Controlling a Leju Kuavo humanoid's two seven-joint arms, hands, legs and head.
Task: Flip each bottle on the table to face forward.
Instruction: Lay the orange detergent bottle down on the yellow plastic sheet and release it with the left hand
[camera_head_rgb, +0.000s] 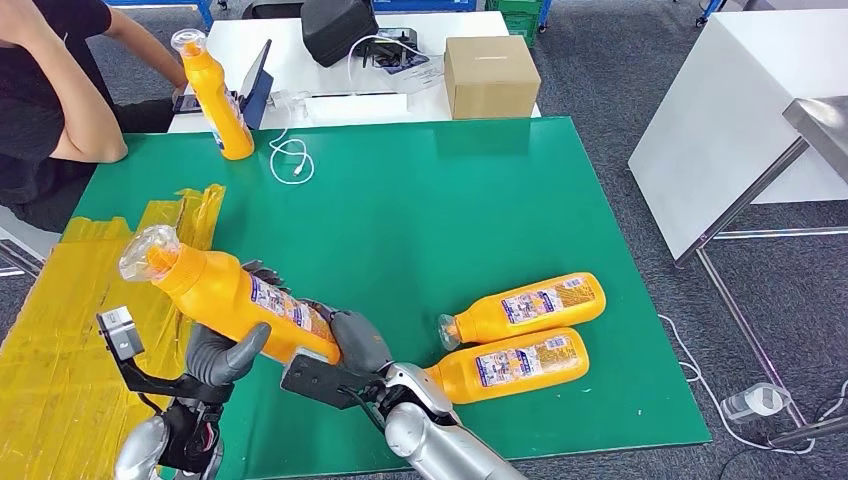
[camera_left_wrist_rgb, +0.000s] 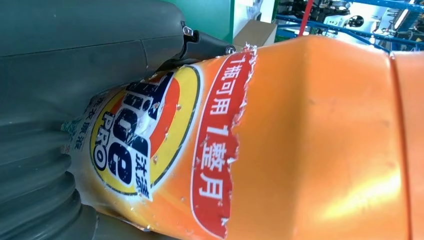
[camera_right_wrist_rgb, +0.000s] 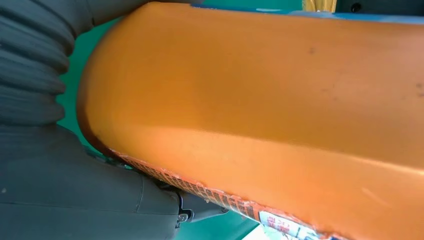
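An orange detergent bottle (camera_head_rgb: 235, 295) hangs tilted above the front left of the green mat (camera_head_rgb: 420, 200), cap end up and to the left. My left hand (camera_head_rgb: 225, 355) grips its middle from below and my right hand (camera_head_rgb: 355, 345) holds its base. Up close, the left wrist view has the bottle's front label (camera_left_wrist_rgb: 165, 150) beside my left hand (camera_left_wrist_rgb: 75, 75). In the right wrist view the plain orange side (camera_right_wrist_rgb: 275, 100) lies against my right hand (camera_right_wrist_rgb: 60, 185). Two more bottles (camera_head_rgb: 530, 303) (camera_head_rgb: 515, 365) lie on their sides at the front right. Another bottle (camera_head_rgb: 222, 100) stands upright at the back left.
A person (camera_head_rgb: 50, 90) sits at the back left corner. A white cable (camera_head_rgb: 292, 160) lies near the upright bottle. Behind the mat are a cardboard box (camera_head_rgb: 490, 75) and a black bag (camera_head_rgb: 338, 28). Yellow tape (camera_head_rgb: 70, 330) covers the left side. A white table (camera_head_rgb: 740, 110) stands at the right.
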